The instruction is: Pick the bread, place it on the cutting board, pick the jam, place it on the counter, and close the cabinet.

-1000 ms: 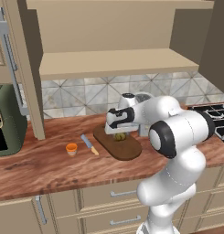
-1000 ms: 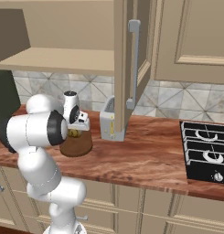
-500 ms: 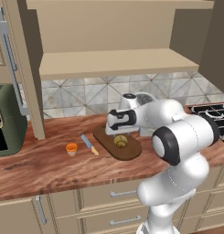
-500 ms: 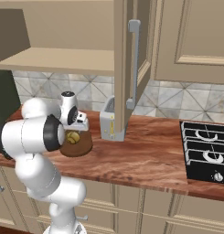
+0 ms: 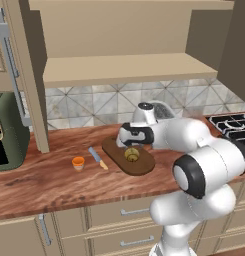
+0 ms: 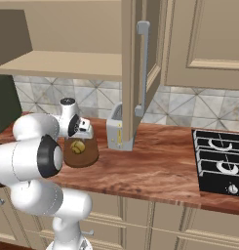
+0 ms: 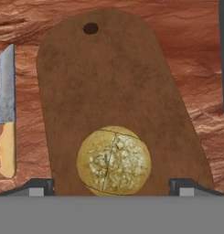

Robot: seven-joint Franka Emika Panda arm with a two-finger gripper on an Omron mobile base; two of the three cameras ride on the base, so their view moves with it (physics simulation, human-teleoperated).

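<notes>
Resting on the near half of the cutting board (image 7: 109,91), at frame centre, the bread (image 7: 114,161) looks delivered; the tool (image 7: 111,185) hangs just above it, fingers (image 7: 40,186) spread wide and released. The jam (image 5: 78,162) sits on the desk (image 5: 49,180) at left centre, seemingly placed. Closing the cabinet (image 6: 140,68) remains. Its left door is cropped.
</notes>
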